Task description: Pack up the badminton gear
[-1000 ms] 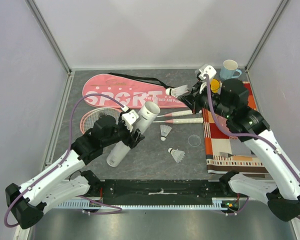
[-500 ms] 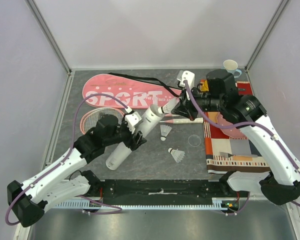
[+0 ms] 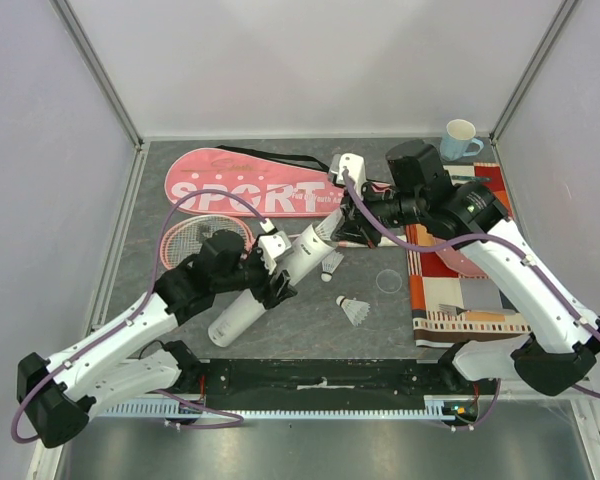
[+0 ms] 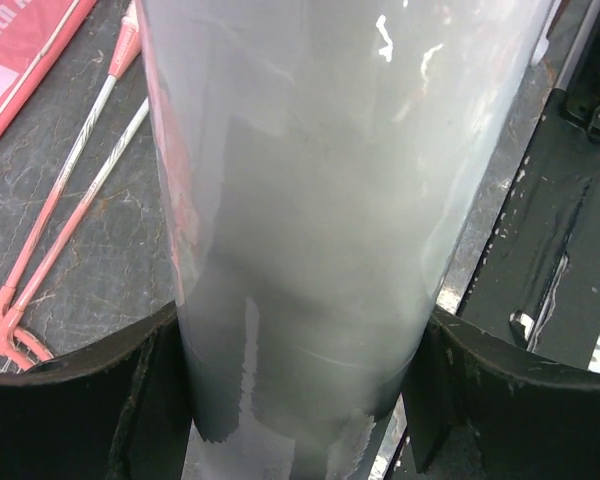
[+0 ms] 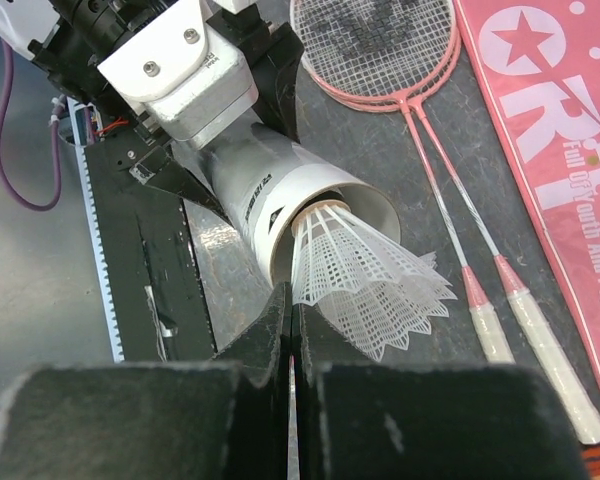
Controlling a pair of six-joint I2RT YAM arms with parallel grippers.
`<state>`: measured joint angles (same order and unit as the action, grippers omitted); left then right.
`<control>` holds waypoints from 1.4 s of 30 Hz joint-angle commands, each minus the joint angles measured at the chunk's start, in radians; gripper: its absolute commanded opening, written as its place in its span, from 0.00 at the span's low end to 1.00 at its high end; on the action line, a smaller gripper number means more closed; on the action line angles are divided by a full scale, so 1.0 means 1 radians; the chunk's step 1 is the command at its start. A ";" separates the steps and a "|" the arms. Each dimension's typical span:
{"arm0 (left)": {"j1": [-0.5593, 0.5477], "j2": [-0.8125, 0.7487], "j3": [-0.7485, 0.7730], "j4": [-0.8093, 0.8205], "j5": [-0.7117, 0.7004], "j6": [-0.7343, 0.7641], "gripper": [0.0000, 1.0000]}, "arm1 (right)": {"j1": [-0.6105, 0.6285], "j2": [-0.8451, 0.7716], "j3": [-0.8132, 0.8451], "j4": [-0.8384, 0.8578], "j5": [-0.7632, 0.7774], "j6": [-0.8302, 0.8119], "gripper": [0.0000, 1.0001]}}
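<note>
Tube (image 3: 250, 300) mid-counter, tilted, clamped in left gripper (image 4: 302, 405). Beyond, right gripper (image 5: 292, 325) pinches shuttlecock (image 5: 365, 280) skirt, cork just inside tube mouth. Step: loading tube. Next: push straight along axis, then let go. Rackets (image 3: 193, 238), bag (image 3: 245, 185) by far edge wait.

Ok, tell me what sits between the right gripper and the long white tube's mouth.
A white shuttlecock, cork at the long white tube, skirt held by the right gripper; right wrist view.
</note>
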<state>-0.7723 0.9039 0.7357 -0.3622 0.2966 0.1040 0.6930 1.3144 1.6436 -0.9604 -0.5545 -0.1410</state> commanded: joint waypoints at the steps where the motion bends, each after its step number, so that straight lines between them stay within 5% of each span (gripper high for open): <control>1: -0.016 -0.031 0.019 0.034 0.070 0.057 0.19 | 0.007 0.016 0.004 0.006 -0.065 -0.020 0.00; 15: -0.031 -0.057 0.018 0.034 0.076 0.066 0.19 | 0.023 0.046 0.010 -0.018 -0.191 0.007 0.05; 22: -0.032 -0.062 0.013 0.032 0.058 0.066 0.19 | 0.023 0.040 0.031 -0.008 -0.113 0.029 0.42; 26: -0.033 -0.057 0.014 0.032 0.038 0.069 0.19 | 0.017 0.017 0.059 0.000 -0.001 0.066 0.52; 31: -0.033 -0.059 0.018 0.034 0.012 0.068 0.19 | -0.003 -0.044 0.044 0.055 -0.099 0.098 0.69; 35: -0.032 -0.066 0.016 0.032 -0.005 0.066 0.19 | -0.007 -0.064 0.006 0.089 -0.163 0.119 0.72; 38: -0.032 -0.074 0.013 0.034 -0.019 0.066 0.19 | -0.022 -0.087 -0.025 0.115 -0.073 0.138 0.72; 41: -0.033 -0.079 0.014 0.034 -0.027 0.063 0.19 | -0.056 -0.130 -0.073 0.192 0.049 0.217 0.65; 42: -0.032 -0.077 0.014 0.034 -0.031 0.063 0.19 | -0.064 -0.141 -0.088 0.228 0.089 0.237 0.55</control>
<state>-0.8043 0.8482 0.7357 -0.3653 0.2882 0.1509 0.6647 1.2163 1.6070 -0.8658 -0.6094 0.0032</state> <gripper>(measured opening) 0.746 0.664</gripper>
